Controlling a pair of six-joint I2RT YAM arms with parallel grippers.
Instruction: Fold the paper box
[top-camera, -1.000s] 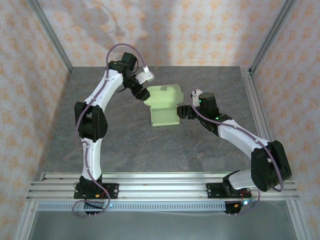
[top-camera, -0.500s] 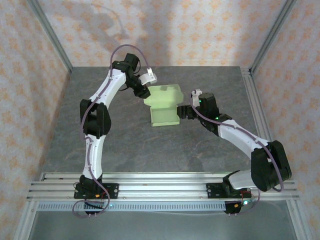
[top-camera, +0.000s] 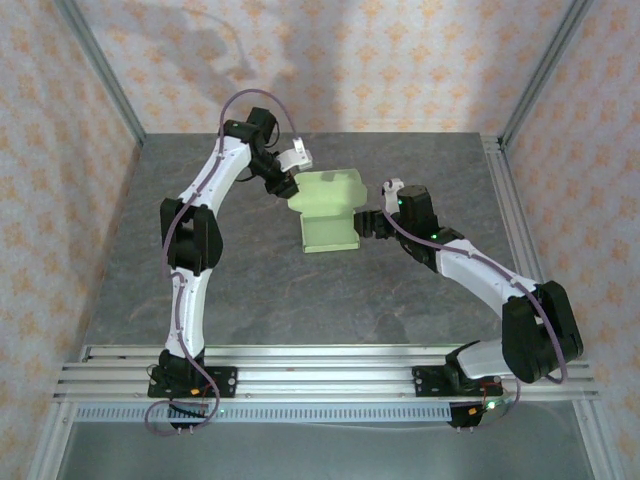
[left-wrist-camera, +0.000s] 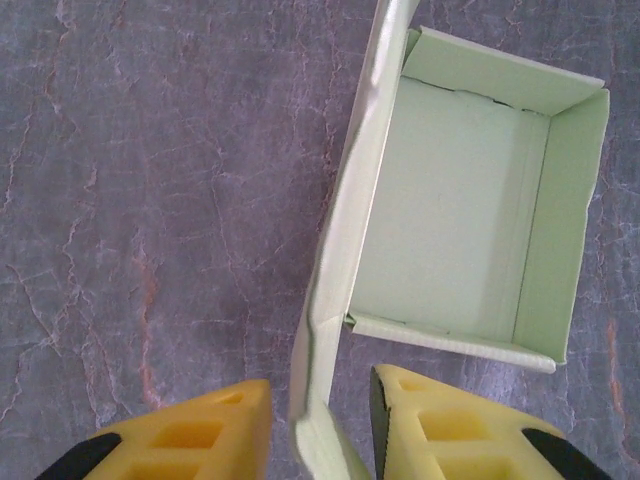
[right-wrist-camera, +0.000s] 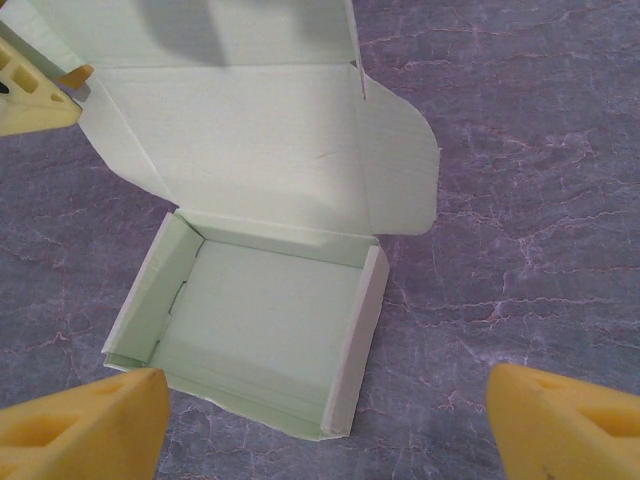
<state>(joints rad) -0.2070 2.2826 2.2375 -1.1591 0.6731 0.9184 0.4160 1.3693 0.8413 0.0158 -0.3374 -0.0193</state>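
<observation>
The paper box (top-camera: 330, 228) is a pale green low tray with its lid (top-camera: 326, 189) raised at the back. My left gripper (top-camera: 287, 183) is at the lid's left edge. In the left wrist view the gripper (left-wrist-camera: 320, 432) is open, and the lid (left-wrist-camera: 345, 230), seen edge-on, runs between its yellow fingers (left-wrist-camera: 190, 435) with a gap on each side. The tray (left-wrist-camera: 450, 200) lies to the right. My right gripper (top-camera: 369, 222) stands wide open beside the box's right wall. In the right wrist view the gripper (right-wrist-camera: 325, 425) spans the tray (right-wrist-camera: 260, 315) and the lid (right-wrist-camera: 240, 140) stands behind.
The box rests on a grey marbled table (top-camera: 250, 290). Patterned walls with metal posts (top-camera: 100, 80) close in the back and sides. A rounded side flap (right-wrist-camera: 400, 160) sticks out from the lid's right. Aluminium rails (top-camera: 320, 365) run along the near edge.
The left arm's elbow has swung slightly to the right and its wrist has shifted a little the same way. The box and the right arm have stayed put.
</observation>
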